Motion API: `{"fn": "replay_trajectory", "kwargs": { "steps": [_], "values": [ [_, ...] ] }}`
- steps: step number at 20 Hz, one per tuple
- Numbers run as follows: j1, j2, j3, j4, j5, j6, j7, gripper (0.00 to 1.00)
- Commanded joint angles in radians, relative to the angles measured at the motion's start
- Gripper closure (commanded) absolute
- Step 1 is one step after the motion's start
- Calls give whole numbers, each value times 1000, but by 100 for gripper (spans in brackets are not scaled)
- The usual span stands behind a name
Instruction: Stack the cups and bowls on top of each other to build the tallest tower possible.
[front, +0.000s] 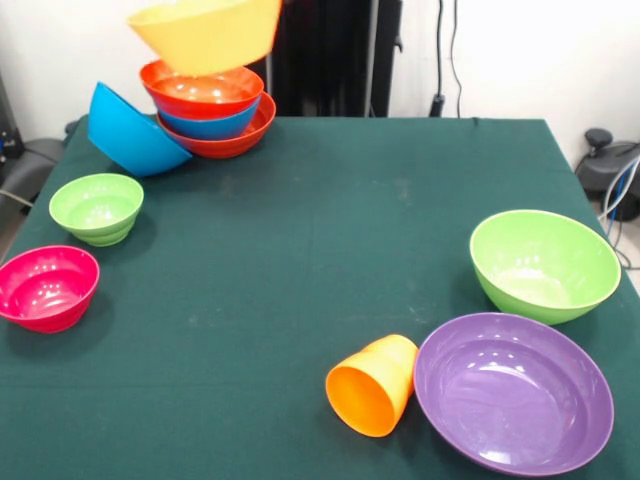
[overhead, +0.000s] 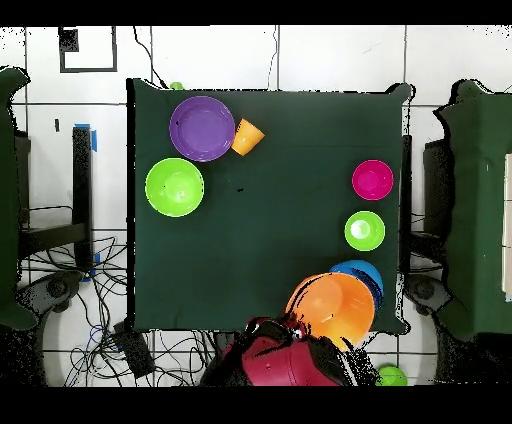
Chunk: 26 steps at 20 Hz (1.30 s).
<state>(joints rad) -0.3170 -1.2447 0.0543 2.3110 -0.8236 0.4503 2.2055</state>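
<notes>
I see tower at far table corner, orange bowl tilted on top | blue bowl leans beside it | cup on its side, touching purple bowl | jaws: I can't tell

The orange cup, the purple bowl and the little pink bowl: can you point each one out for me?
orange cup (front: 372, 385), front view, on its side wall near the open mouth.
purple bowl (front: 513, 390), front view, on its inner bottom.
pink bowl (front: 47, 287), front view, on its inside.
</notes>
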Motion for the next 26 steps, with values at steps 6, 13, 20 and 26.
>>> {"fn": "replay_trajectory", "kwargs": {
  "steps": [6, 13, 20, 26],
  "values": [
    [63, 228, -173, -37, -246, -60, 242, 100],
    [118, 344, -242, -92, -313, -136, 303, 100],
    [138, 324, -250, -82, -213, -134, 232, 100],
    [101, 247, -210, -72, -123, -86, 120, 0]
  ]
}}
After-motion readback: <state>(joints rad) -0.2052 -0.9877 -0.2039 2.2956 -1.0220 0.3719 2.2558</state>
